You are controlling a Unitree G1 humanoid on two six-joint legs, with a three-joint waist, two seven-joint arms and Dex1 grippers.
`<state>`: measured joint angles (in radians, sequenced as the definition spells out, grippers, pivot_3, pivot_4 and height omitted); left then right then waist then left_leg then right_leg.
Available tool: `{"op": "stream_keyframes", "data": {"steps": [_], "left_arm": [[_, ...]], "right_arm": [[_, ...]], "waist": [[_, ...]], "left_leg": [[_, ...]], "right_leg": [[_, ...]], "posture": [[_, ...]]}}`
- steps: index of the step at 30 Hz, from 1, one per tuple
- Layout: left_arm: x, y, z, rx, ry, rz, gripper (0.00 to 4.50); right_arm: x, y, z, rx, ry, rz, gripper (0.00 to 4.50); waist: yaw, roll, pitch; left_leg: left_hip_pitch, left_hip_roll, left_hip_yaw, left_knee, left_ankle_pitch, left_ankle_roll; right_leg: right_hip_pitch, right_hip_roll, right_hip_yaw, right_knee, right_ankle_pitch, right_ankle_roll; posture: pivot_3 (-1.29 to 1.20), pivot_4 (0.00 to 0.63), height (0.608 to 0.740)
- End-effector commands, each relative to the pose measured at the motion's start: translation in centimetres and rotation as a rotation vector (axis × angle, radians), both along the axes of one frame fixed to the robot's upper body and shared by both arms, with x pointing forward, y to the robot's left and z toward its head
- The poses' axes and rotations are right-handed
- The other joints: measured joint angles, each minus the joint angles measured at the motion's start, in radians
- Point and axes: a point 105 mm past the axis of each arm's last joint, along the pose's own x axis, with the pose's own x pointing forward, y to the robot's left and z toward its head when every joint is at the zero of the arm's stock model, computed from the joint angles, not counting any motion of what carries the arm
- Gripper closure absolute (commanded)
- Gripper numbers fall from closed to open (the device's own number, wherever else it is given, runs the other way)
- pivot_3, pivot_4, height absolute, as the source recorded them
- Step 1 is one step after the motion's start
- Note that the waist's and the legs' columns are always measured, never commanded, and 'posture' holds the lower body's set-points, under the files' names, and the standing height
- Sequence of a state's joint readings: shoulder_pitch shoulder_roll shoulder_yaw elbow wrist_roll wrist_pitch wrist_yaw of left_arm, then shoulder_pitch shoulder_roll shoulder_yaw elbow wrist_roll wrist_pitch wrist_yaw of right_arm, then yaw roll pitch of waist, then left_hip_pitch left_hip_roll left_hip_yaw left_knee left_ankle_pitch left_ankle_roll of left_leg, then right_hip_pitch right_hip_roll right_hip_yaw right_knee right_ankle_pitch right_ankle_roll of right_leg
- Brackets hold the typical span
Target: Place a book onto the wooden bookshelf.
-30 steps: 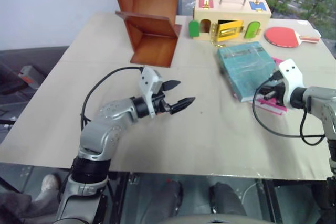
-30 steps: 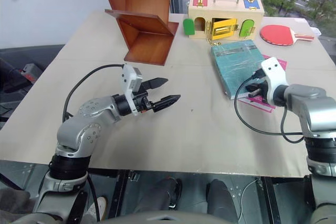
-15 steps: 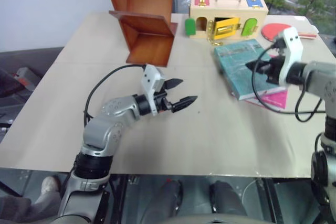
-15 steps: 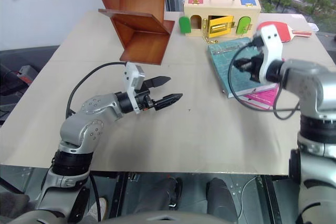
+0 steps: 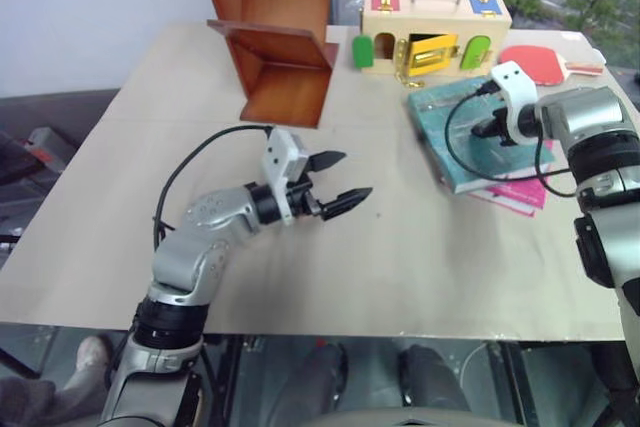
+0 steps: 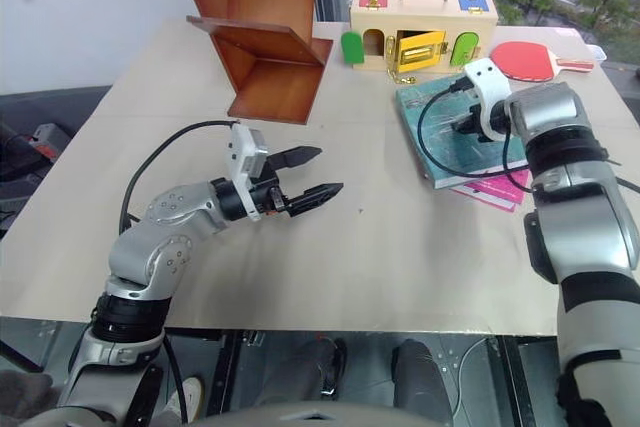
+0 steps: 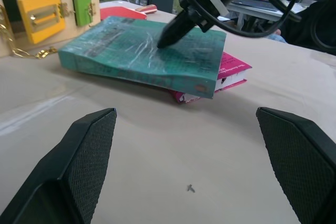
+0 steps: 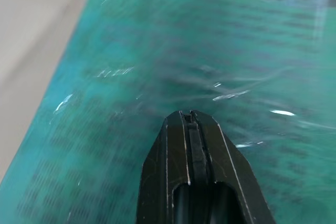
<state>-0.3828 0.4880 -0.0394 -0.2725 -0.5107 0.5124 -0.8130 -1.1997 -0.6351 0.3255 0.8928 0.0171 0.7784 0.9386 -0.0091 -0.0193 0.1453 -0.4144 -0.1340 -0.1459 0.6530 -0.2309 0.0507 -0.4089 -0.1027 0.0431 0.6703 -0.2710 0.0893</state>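
Observation:
The book, large, teal-green and glossy, lies flat on the table's right side on top of a smaller pink book. My right gripper is shut and points down at the teal cover. In the left wrist view its tip sits right at the cover's surface. My left gripper hovers open and level over the middle of the table, with nothing between its fingers. It points toward the books. The wooden bookshelf, made of reddish-brown boards, stands at the back left.
A pale wooden box with coloured doors stands at the back, just behind the books. A red table tennis paddle lies to its right. Bare tabletop stretches between my left gripper and the books.
My right gripper has moved from the near right edge of the books forward onto the teal cover, staying shut. The left arm has kept still and open.

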Motion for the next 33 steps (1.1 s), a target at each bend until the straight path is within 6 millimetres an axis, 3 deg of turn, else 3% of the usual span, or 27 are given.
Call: {"op": "stream_keyframes", "data": {"steps": [1,8,15,17,21,25,30,33], "left_arm": [[-0.8,0.0,1.3,-0.003,-0.074,-0.03,0.0],[-1.2,0.0,1.2,-0.006,-0.065,-0.094,0.0],[-0.9,0.3,1.5,0.01,-0.068,-0.135,0.0],[-0.9,0.2,1.4,0.011,-0.069,-0.142,0.0],[-0.9,0.1,1.2,0.009,-0.055,-0.141,0.0],[-0.9,-0.6,0.6,-0.008,0.019,-0.154,0.0],[-0.3,-2.6,0.0,-0.068,0.164,-0.174,0.0],[0.4,-4.7,-0.3,-0.127,0.298,-0.198,0.0]], "right_arm": [[-4.0,-3.2,-5.6,-0.093,0.269,-0.015,4.48],[-7.0,-4.4,-5.7,-0.068,0.296,-0.036,4.48],[-9.0,-3.8,-4.6,0.038,0.242,-0.046,4.48],[-8.9,-2.8,-3.0,0.103,0.164,-0.02,4.48],[-8.8,-0.9,2.4,0.279,-0.107,0.036,4.48],[-9.0,-1.1,6.3,0.383,-0.38,-0.015,4.48],[-9.8,-3.2,7.3,0.383,-0.558,-0.171,4.48],[-12.1,-3.1,7.4,0.34,-0.612,-0.149,3.64]], "waist": [[0.011,-0.001,-0.002],[0.031,-0.006,-0.008],[0.037,-0.007,-0.009],[0.036,-0.007,-0.009],[0.026,-0.004,-0.007],[0.02,0.006,-0.001],[0.026,0.006,-0.001],[0.025,0.007,-0.001]], "left_leg": [[0.001,0.0,-0.002,0.0,0.0,0.0],[0.002,0.0,-0.006,0.0,0.0,0.0],[0.004,-0.001,-0.012,0.0,-0.001,0.0],[0.004,-0.001,-0.013,0.0,-0.001,0.0],[0.002,-0.001,-0.013,0.0,0.0,0.0],[-0.001,-0.001,-0.01,-0.001,0.0,0.0],[-0.002,-0.001,-0.011,-0.001,0.0,0.0],[-0.002,-0.002,-0.01,-0.001,0.0,0.0]], "right_leg": [[0.001,0.0,-0.002,0.0,0.0,0.0],[0.006,-0.001,-0.006,-0.004,0.0,0.0],[0.012,-0.002,-0.013,-0.009,0.001,-0.001],[0.012,-0.002,-0.013,-0.009,0.001,-0.001],[0.012,-0.002,-0.013,-0.009,0.001,-0.001],[0.006,-0.002,-0.009,-0.007,0.001,-0.001],[0.005,-0.002,-0.01,-0.008,0.001,-0.001],[0.005,-0.003,-0.009,-0.007,0.001,-0.001]], "posture": [[0.0,0.15,0.74],[0.0,0.15,0.74],[0.0,0.15,0.74],[0.0,0.15,0.74],[0.0,0.15,0.74],[0.0,0.15,0.74],[0.0,0.15,0.74],[0.0,0.15,0.74]]}}
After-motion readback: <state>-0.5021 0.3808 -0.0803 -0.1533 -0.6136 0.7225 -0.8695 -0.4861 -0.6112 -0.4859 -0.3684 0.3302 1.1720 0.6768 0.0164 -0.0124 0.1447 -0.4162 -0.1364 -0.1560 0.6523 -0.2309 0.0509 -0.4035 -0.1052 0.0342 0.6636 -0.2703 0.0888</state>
